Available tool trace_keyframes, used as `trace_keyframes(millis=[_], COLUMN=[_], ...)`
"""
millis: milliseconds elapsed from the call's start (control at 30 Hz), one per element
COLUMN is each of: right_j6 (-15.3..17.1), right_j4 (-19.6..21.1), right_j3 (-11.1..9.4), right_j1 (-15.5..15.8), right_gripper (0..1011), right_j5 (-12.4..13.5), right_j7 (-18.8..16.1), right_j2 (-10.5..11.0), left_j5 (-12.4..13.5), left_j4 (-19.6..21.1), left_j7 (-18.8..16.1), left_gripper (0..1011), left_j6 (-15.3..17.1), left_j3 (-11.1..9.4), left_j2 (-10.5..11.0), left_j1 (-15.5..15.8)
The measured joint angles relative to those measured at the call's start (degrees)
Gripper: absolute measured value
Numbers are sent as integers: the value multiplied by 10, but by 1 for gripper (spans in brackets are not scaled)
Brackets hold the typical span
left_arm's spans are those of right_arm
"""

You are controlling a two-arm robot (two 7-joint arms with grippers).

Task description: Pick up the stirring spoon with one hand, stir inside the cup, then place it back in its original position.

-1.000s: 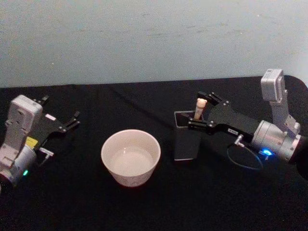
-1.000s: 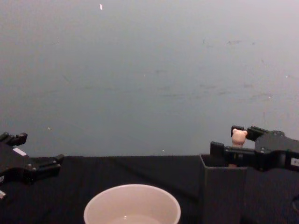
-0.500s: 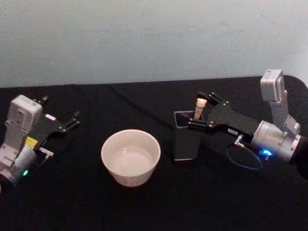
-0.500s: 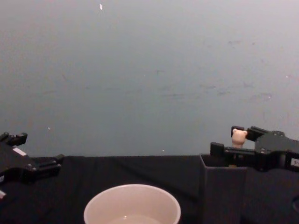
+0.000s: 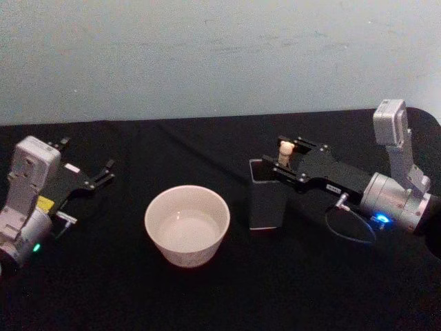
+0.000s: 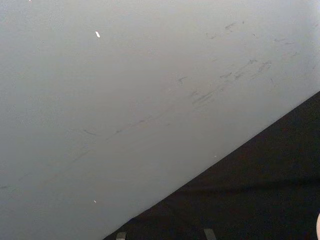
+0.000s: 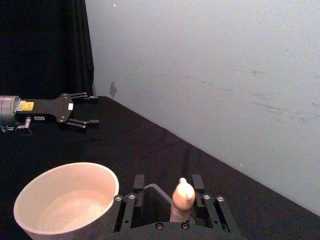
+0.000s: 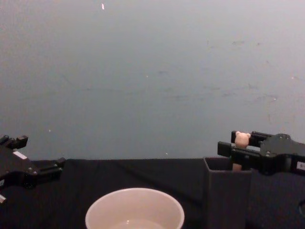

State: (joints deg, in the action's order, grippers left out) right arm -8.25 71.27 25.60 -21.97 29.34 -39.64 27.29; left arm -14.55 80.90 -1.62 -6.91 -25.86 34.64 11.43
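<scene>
**A:** Why does the right gripper (image 5: 279,158) lie so flat over the holder (image 5: 265,203)?

**B:** The stirring spoon (image 5: 286,152) stands upright in the holder, at about the 1 o'clock corner of the opening. Its peach handle and bear head rise above the rim. Reaching in level from 4 o'clock lets the jaws take the handle from either side, above the rim and below the head.

**A:** Are they clamped on it?

**B:** Not that I can see. They are apart, one on each side of the handle. The right wrist view shows one nearly touching it and a gap at the other. I judge the grasp to be the step in hand, with the lift not yet begun.

**A:** And the cup (image 5: 180,254)?

**B:** It sits on the black counter (image 5: 207,296) at 9 o'clock of the holder, near but not touching, with what looks like pale liquid inside. From there the spoon should need only a straight lift clear of the rim and a short carry toward 9 o'clock.

**A:** The other arm?

**B:** The left gripper (image 5: 88,155) is parked at 9 o'clock of the cup, well apart from it, with its jaws spread and holding nothing. That keeps it out of the path, which suits a one-handed job.

**A:** What could go wrong?

**B:** The handle is slim and sits off-centre between the jaws, so closing could tip it against the holder's wall.
</scene>
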Motion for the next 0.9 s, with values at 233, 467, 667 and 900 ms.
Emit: trace_keyframes(millis=[233,467,667,900], right_j6=[0,0,0,0], right_j4=[0,0,0,0], right_j3=[0,0,0,0], right_j1=[0,0,0,0], right_gripper=[386,213,213,213], right_j5=[0,0,0,0], right_j7=[0,0,0,0], right_j2=[0,0,0,0], left_j5=[0,0,0,0], left_j4=[0,0,0,0], left_j7=[0,0,0,0], left_gripper=[1001,1001,1001,1001], left_j6=[0,0,0,0], left_j3=[0,0,0,0], left_j2=[0,0,0,0], left_j1=[0,0,0,0])
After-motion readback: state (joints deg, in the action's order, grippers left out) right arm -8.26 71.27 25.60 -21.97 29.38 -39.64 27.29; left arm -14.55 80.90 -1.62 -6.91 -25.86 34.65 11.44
